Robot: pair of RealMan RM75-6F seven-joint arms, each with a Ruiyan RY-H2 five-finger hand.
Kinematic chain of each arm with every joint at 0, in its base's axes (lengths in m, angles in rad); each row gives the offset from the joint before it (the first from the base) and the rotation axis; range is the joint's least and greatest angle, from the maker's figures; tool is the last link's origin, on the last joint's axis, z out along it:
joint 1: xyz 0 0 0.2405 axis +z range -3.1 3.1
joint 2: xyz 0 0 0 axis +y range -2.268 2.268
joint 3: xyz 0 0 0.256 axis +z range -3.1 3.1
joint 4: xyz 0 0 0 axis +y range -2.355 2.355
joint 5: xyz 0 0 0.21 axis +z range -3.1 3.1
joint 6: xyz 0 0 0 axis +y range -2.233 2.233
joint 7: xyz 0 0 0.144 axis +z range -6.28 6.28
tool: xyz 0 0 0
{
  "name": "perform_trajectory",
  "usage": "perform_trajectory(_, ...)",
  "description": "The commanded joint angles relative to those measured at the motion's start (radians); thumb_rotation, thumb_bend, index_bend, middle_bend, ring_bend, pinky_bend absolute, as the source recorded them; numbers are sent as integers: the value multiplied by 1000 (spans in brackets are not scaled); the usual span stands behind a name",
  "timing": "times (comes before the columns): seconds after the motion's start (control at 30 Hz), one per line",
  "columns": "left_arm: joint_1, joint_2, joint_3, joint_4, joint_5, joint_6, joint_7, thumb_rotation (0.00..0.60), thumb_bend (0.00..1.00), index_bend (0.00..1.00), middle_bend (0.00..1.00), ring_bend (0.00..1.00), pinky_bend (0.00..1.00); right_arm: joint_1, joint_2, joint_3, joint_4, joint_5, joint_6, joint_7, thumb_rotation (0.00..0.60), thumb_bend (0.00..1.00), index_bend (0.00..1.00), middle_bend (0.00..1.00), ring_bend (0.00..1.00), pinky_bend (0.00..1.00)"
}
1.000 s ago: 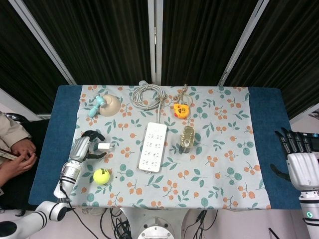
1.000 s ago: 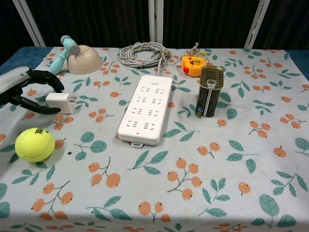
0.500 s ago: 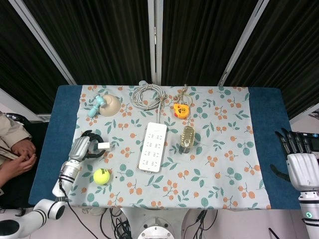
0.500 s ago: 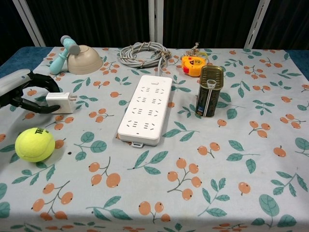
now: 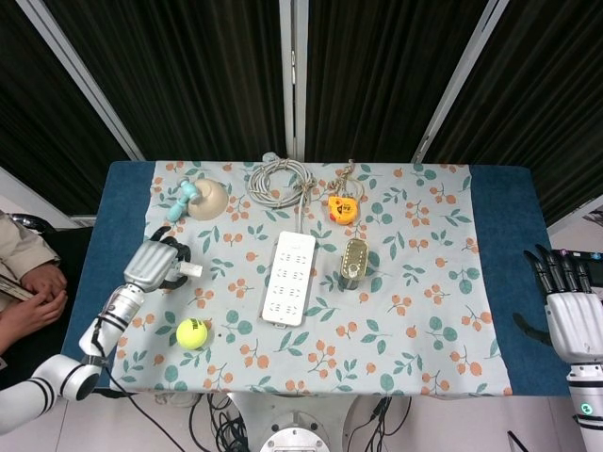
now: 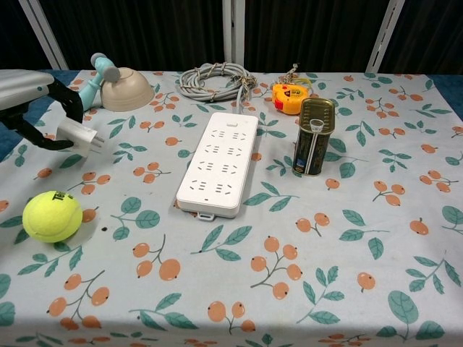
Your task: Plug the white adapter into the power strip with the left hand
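the left hand [image 6: 32, 101] has its fingers curled around the white adapter [image 6: 78, 134], which it holds clear of the worktop [image 5: 283, 339] near the left edge of the flowered cloth; the chest view shows the prongs pointing out to the right and slightly down, past the fingers. in the head view the same hand [image 5: 154, 266] sits well apart from the power strip [image 5: 289, 277], with the adapter [image 5: 189, 270] jutting toward it.

the grip looks shallow, with only the back of the adapter among the fingers, so it could twist or slip out as the arm swings across; a drop here would likely land it by the tennis ball [image 6: 52, 215]. the prongs are roughly sideways now, while the sockets of the power strip [image 6: 219, 160] face up, so the wrist needs to turn them downward; a poor turn could leave the prongs skating over the plastic or shoving the loose strip across the cloth. a sideways push could also nudge the strip toward the tin can [image 6: 314, 136] just beside it.

the left forearm reaches in from the lower left, hand raised with its back up. the right hand [image 5: 572, 306] rests off the cloth at the far right, fingers spread and holding nothing.
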Motion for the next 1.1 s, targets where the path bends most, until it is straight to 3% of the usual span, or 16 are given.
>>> perform_trajectory(0.03,-60,85,-13,-167,-93,-113,295,600,325,558,559,308,103,-2,-1,-1,3,0,2,4,600,99,0,0,0,0)
perform_trajectory(0.2,-78,81,-26,-233,-203,-144,460,600,314,534,547,307,96,-8,0,-2,9,2,8,11,600,99,0,0,0,0)
perform_trajectory(0.4,-92,76,-22,-268,-274,-150,542,600,298,475,519,306,94,-11,-2,-3,14,3,9,19,600,99,0,0,0,0)
perform_trajectory(0.93,-83,84,9,-305,-304,-121,527,600,234,343,402,257,94,-14,-1,-1,14,10,7,25,600,100,0,0,0,0)
perform_trajectory(1.1,-59,105,14,-342,-300,-112,445,600,205,283,345,222,93,-16,1,-1,14,8,9,25,600,100,0,0,0,0)
